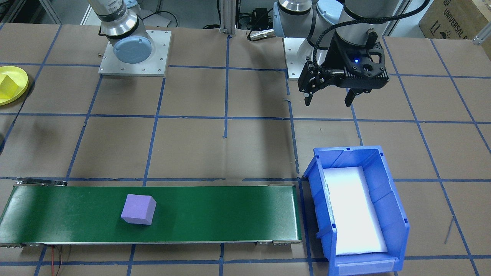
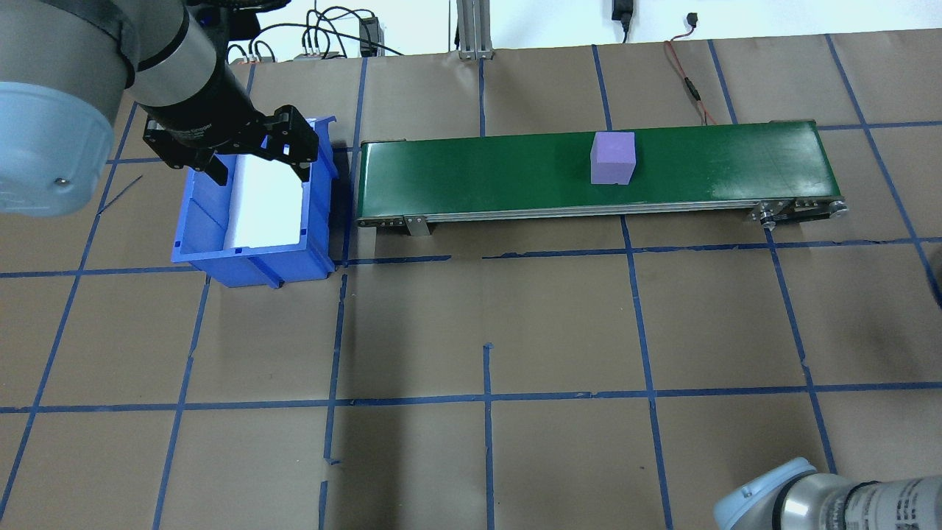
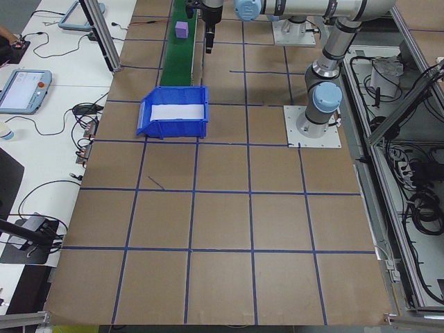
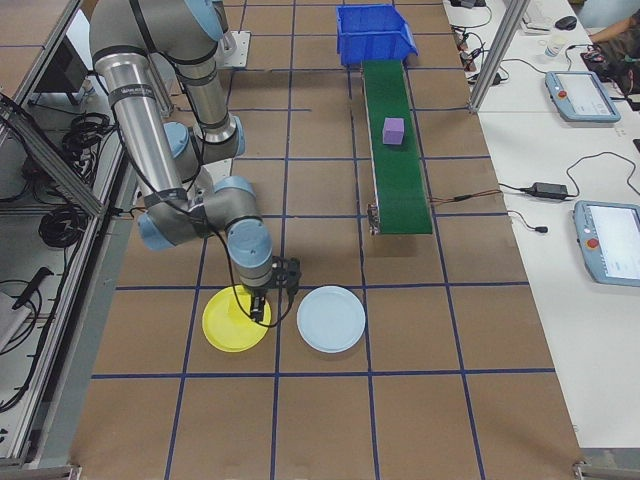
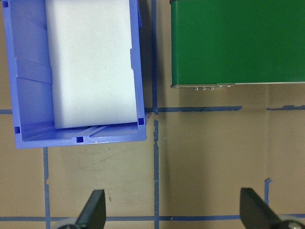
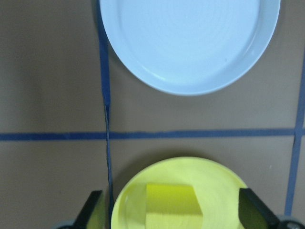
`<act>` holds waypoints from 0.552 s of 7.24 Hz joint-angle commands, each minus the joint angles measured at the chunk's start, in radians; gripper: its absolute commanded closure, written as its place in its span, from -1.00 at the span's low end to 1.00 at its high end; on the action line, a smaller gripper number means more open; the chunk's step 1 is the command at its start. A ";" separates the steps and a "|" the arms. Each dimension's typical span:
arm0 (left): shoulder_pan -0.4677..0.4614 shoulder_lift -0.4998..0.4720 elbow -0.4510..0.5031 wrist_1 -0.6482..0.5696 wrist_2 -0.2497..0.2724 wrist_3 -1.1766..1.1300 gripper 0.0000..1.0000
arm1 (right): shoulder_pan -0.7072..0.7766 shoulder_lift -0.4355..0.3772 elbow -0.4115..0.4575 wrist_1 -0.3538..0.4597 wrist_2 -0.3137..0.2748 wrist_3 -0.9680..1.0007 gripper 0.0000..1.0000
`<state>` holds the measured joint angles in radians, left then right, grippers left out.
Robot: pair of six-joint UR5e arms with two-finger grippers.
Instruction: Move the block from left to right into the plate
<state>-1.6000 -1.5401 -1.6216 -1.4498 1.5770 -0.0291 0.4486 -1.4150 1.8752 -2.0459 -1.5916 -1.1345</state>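
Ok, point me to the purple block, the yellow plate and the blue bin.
purple block [image 1: 138, 209]: front-facing view, on its top face.
yellow plate [image 6: 221, 187]: right wrist view, on bare plate surface beside the yellow block.
blue bin [image 2: 250, 263]: overhead view, on its near outer wall.

front view faces robot | overhead behind it | both share conveyor [image 1: 191, 214] | wrist views look down

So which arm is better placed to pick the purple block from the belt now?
Probably the right. The purple block lies on the green belt's right half, nearer the open right gripper above the yellow plate; the open left gripper hovers by the blue bin.
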 commanded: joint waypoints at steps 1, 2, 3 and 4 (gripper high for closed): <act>0.000 0.000 0.002 0.000 -0.002 0.001 -1.00 | 0.235 0.095 -0.178 0.053 0.167 0.158 -1.00; 0.000 0.000 0.002 0.000 -0.002 0.002 -1.00 | 0.336 0.149 -0.236 0.044 0.230 0.279 -1.00; 0.000 0.000 0.000 0.002 -0.003 0.003 -1.00 | 0.417 0.183 -0.289 0.046 0.243 0.388 -1.00; 0.000 0.000 0.000 0.002 -0.003 0.005 -1.00 | 0.511 0.206 -0.300 0.068 0.251 0.503 -1.00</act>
<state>-1.5999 -1.5402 -1.6209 -1.4486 1.5745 -0.0262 0.8448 -1.2471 1.6116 -1.9953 -1.3628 -0.7717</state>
